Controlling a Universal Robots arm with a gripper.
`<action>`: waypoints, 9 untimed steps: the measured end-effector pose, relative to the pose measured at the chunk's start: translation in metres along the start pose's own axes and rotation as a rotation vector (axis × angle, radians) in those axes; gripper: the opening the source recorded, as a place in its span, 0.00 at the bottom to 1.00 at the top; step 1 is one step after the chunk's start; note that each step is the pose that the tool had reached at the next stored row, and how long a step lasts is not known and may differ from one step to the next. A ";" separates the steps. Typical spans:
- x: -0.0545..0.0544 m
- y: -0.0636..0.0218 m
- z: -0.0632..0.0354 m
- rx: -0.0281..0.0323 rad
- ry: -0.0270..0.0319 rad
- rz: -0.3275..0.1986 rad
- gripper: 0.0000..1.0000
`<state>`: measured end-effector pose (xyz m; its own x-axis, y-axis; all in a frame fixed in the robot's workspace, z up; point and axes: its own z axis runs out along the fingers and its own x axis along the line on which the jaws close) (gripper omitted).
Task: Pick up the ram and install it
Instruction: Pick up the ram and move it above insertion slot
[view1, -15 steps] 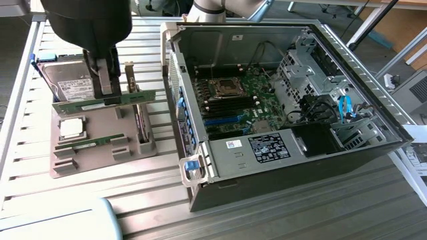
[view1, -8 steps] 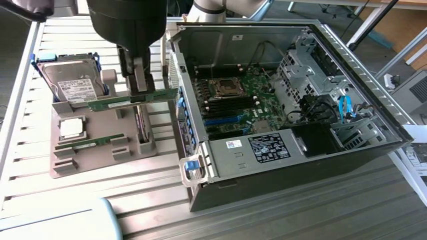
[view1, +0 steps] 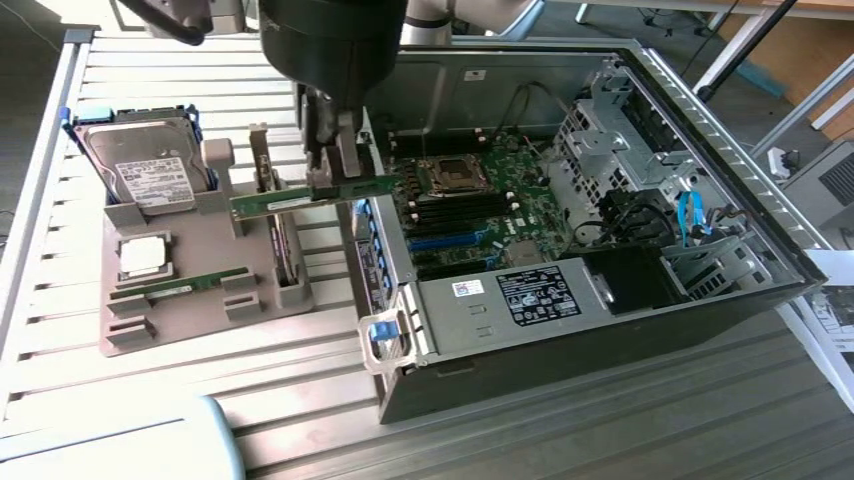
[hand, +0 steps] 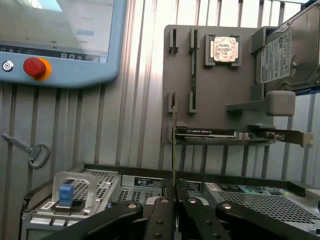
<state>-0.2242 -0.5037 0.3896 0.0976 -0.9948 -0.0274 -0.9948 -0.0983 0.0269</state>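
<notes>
The ram (view1: 287, 201), a long green stick, hangs level in the air above the gap between the grey holder tray (view1: 200, 310) and the open computer case (view1: 601, 300). My gripper (view1: 334, 180) is shut on it from above, around the stick's middle. In the wrist view the ram (hand: 173, 145) shows edge-on as a thin line rising from between my gripper (hand: 174, 190) fingers. A twin ram stick (view1: 180, 288) lies in its slot on the tray. The motherboard (view1: 487, 215) with its black memory slots (view1: 461, 212) sits inside the case, to the exterior view's right of the held stick.
On the tray stand a hard drive (view1: 147, 170), a silver processor chip (view1: 143, 255) and an upright dark expansion card (view1: 278, 250). A teach pendant (hand: 55, 40) with a red stop button (hand: 34, 67) and a key (hand: 30, 150) lie on the slatted table. Blue cables (view1: 687, 220) run inside the case.
</notes>
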 end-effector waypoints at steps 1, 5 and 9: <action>0.000 -0.0030 -0.0001 0.0000 0.0000 0.000 0.13; 0.001 -0.0151 -0.0004 0.0000 -0.0001 0.000 0.13; 0.003 -0.0292 -0.0009 0.0000 0.0000 0.000 0.13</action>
<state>-0.1948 -0.5037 0.3896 0.0976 -0.9948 -0.0274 -0.9948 -0.0983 0.0269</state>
